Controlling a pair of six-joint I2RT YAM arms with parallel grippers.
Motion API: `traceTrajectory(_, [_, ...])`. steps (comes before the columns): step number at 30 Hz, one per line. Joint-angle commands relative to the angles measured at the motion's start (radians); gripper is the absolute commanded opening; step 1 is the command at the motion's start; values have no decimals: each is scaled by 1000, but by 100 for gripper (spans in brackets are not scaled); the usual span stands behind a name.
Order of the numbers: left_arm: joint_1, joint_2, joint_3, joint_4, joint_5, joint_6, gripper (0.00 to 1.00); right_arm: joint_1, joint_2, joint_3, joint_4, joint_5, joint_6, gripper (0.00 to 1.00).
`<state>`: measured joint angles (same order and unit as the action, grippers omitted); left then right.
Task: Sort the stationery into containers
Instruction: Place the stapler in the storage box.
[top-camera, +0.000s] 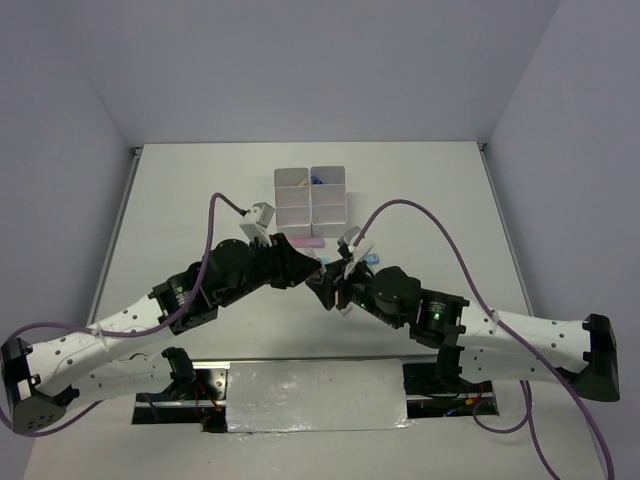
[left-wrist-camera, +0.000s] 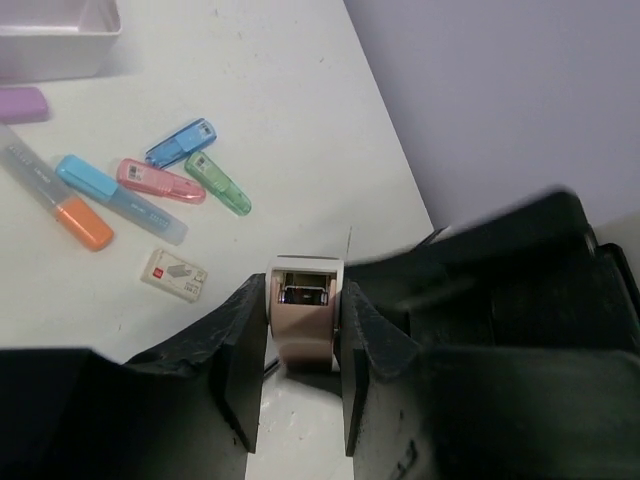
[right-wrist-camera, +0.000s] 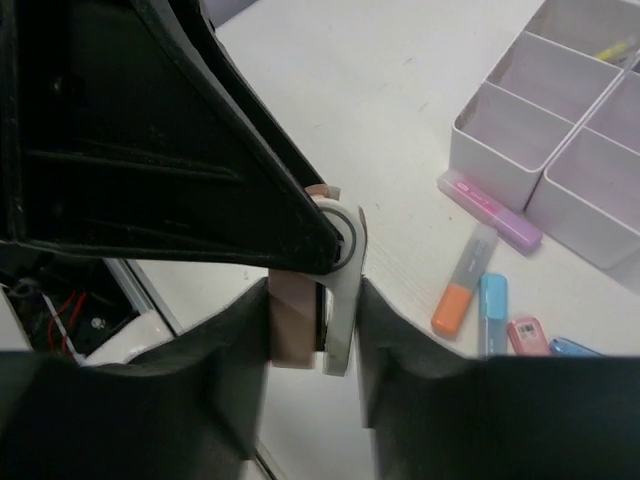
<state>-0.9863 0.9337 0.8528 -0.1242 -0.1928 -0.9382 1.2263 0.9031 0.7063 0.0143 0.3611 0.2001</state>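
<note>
Clasping one half-hidden pinkish item (left-wrist-camera: 305, 340) are left end effector (left-wrist-camera: 303, 305) and right end effector (right-wrist-camera: 312, 325).

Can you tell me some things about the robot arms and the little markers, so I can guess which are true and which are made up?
1. The left gripper and the right gripper both have the same pinkish-beige piece between their fingers. True.
2. The orange-capped marker is inside the container. False: it lies on the table, outside the container.
3. A pink-purple marker lies on the table close beside the container. True.
4. Every compartment of the container is empty. False: at least one holds a yellow thing.
</note>
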Motion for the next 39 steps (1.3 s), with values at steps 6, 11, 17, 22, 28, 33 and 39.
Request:
traceTrajectory(6, [4,-38,46,115,-58,477,0,-42,-139,-115,118,73,-5,100])
traceTrajectory(11, [127,-36,-115,439,-36,856,0,-97,-400,-188,26,88,25,100])
traceTrajectory(17, [443,153,-57,603,488,1096,0,-97,-475,-142,-132,78,48,100])
traceTrajectory(22, [632,483,273,425,977,1257,0,-96,-475,-126,-175,32,42,100])
traceTrajectory(28, [655,692,462,357,1047,1365,0,-96,-500,-102,-224,29,24,100])
traceTrajectory(33, [663,764,489,376,1112,1383,0,-96,-481,-61,-267,65,21,100])
traceTrajectory(39, [676,801,399,486,1106,1392,1,-96,-452,-62,-238,27,-1,100])
